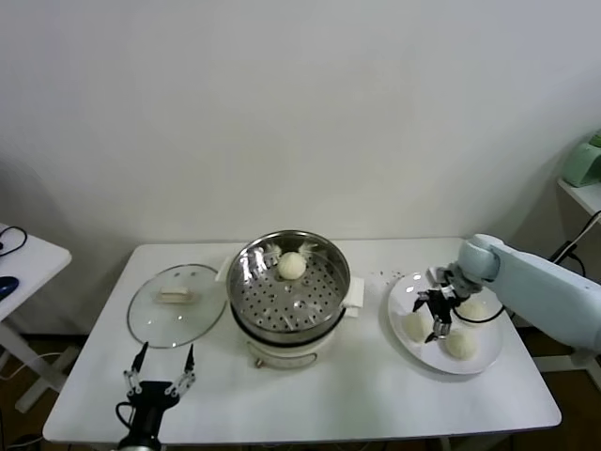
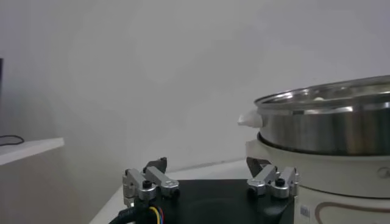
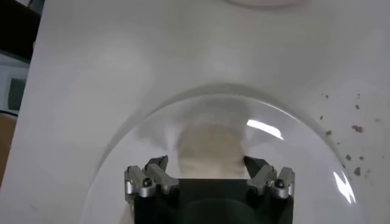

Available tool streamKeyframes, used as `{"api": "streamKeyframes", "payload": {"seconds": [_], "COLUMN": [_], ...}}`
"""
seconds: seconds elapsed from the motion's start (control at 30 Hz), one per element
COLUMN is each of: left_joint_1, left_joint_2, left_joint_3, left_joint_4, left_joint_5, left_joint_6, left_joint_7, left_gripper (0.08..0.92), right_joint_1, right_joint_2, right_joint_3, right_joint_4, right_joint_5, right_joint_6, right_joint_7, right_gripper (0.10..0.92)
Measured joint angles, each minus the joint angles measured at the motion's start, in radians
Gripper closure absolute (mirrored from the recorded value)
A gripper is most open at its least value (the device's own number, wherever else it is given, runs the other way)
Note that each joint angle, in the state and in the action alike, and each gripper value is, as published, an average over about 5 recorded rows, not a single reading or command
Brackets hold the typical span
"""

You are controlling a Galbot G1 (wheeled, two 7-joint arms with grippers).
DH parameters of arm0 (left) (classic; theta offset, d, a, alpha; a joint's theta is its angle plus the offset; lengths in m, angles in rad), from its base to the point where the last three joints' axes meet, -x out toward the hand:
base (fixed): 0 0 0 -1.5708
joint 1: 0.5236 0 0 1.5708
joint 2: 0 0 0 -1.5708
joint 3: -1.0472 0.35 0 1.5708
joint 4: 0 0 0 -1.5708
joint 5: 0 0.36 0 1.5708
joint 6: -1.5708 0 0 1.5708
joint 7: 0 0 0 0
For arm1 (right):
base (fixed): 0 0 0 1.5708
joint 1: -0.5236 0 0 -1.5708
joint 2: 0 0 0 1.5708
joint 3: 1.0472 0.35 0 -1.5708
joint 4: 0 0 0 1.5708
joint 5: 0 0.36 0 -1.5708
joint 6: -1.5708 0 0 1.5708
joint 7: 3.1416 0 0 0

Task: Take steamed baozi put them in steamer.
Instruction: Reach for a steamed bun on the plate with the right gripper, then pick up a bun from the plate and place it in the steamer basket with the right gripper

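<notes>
While the right claw point(image 1: 439, 315) hangs spread wide over the white plate point(image 1: 410, 354), one bun point(image 3: 210, 149) sits between its fingers, ungripped; two more buns point(image 1: 461, 343) lie beside it. A fourth bun point(image 1: 292, 266) is in the steamer point(image 1: 242, 282). Left claw point(image 1: 160, 368) idles open at the bench point(image 1: 357, 395) front, near the glass lid point(image 1: 160, 324).

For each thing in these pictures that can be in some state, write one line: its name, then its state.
Steamer: uncovered, one bun inside.
Glass lid: off, lying flat on the table left of the steamer.
Plate: holds three buns.
Right gripper: open, down over the plate with a bun between its fingers, not yet closed.
Left gripper: open, empty, parked at the table's near edge.
</notes>
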Motion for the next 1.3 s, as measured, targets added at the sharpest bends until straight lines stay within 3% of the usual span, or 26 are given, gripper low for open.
{"api": "streamKeyframes", "payload": {"seconds": [0.33, 0.6, 1.3], "left_joint_1": [-0.002, -0.003, -0.006], "left_joint_2": [0.0, -0.001, -0.005], "left_joint_3": [0.001, 0.001, 0.012], "left_joint_4": [0.005, 0.007, 0.006], "left_joint_5": [0.0, 0.0, 0.004], "left_joint_6": [0.004, 0.005, 0.009], "left_joint_7": [-0.003, -0.004, -0.005], "left_gripper": [0.177, 0.177, 0.177], "right_joint_1": [-0.01, -0.013, 0.11], "right_joint_2": [0.021, 0.023, 0.009], "right_joint_3": [0.018, 0.021, -0.056], "right_joint_4": [-0.03, -0.038, -0.016], "right_joint_5": [-0.009, -0.009, 0.114], "right_joint_6": [0.002, 0.003, -0.031], "right_joint_7": [0.002, 0.002, 0.007], "right_gripper": [0.207, 0.301, 0.329]}}
